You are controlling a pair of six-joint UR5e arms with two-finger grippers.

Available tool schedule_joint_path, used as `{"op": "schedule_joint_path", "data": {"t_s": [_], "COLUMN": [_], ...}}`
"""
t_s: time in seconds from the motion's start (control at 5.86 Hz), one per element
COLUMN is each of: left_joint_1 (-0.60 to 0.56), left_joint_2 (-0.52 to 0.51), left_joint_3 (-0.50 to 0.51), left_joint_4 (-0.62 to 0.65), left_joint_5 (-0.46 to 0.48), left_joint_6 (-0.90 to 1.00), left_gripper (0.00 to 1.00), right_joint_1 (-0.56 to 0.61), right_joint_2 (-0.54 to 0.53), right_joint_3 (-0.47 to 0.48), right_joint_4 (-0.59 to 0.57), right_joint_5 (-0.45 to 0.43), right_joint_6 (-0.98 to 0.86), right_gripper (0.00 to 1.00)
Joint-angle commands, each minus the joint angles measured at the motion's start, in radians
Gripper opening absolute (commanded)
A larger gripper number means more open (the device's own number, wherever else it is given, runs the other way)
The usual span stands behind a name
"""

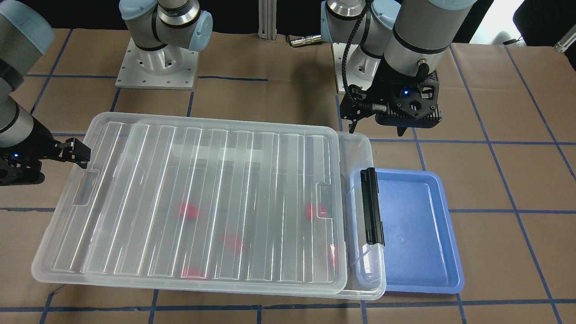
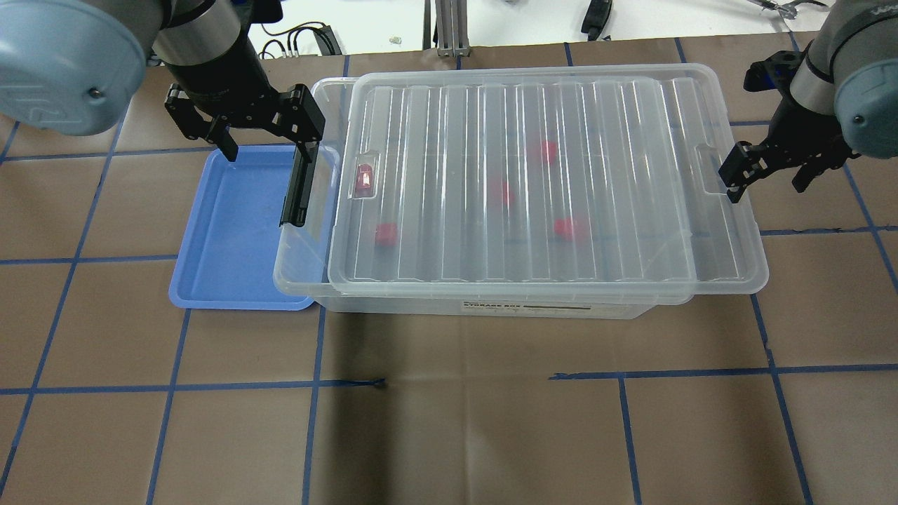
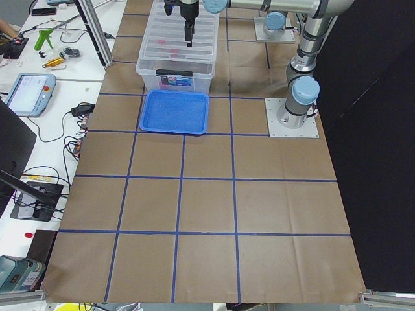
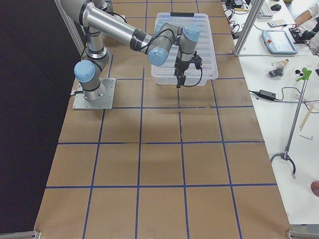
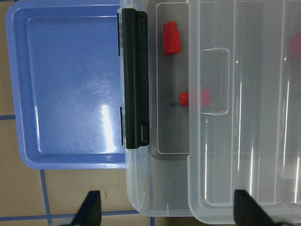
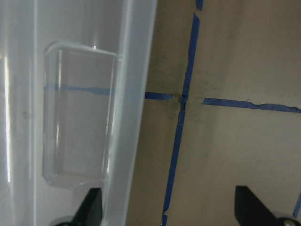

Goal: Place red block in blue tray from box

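**Lid offset, block exposed.** The box (image 2: 491, 307) carries its lid (image 2: 617, 175) offset toward the surface's (image 2: 449, 421) right edge. This leaves an uncovered strip at the latch (image 2: 298, 186) end, which faces the left edge. One red block (image 5: 172, 37) lies on the box floor in that strip, and others show blurred beneath the lid. The blue tray (image 2: 231, 231) sits close against this end with nothing in it, so the carry should be short. The left gripper (image 2: 265, 144) hovers over the strip with jaws apart (apparently poised to descend on the exposed block). The right gripper (image 2: 765, 175) stands at the lid's opposite end, jaws apart astride the rim, probably to steady it.
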Motion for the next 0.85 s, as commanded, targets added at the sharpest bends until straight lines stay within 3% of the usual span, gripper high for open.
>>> {"op": "schedule_joint_path", "data": {"t_s": [0.0, 0.68], "left_joint_1": [-0.003, 0.011], "left_joint_2": [-0.015, -0.058], "left_joint_3": [-0.001, -0.004], "left_joint_4": [0.016, 0.014], "left_joint_5": [-0.001, 0.008], "left_joint_6": [0.18, 1.056], "left_gripper": [0.98, 0.98], "right_joint_1": [-0.072, -0.179], "right_joint_2": [0.001, 0.021], "right_joint_3": [-0.002, -0.009], "right_joint_4": [-0.002, -0.039], "right_joint_5": [-0.005, -0.006], "right_joint_6": [-0.084, -0.253], "right_gripper": [1.0, 1.0]}}
